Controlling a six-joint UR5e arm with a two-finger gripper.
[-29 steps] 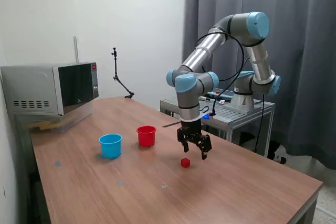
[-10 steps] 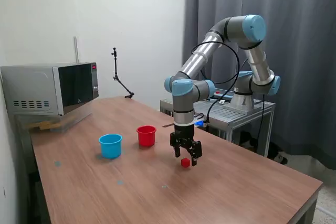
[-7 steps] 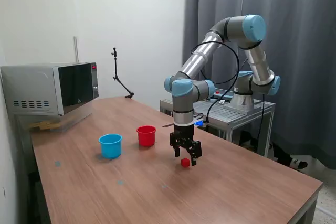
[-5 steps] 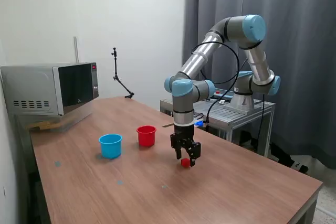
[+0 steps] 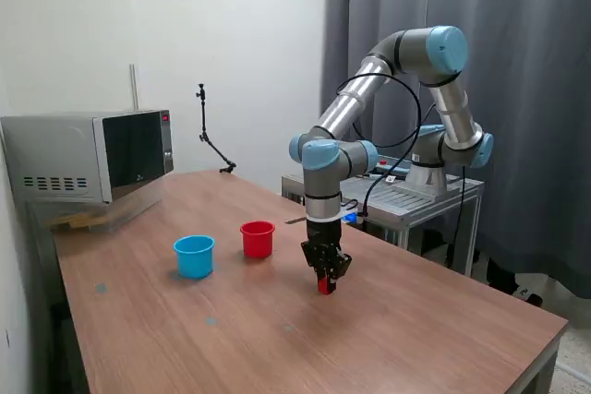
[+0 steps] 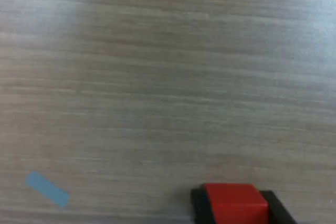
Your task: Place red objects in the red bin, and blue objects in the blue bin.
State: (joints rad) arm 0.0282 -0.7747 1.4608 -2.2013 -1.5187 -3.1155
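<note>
Up close, claw [image 5: 324, 285] clamped on red cube [image 6: 233, 203], cups only outside.

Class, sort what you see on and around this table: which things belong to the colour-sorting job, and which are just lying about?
Job:
- small solid red cube, gripped by the pincer
- round red plastic cup
- round light blue plastic cup

Lying about:
- grey microwave oven
- thin black stand
- blue tape scrap
</note>
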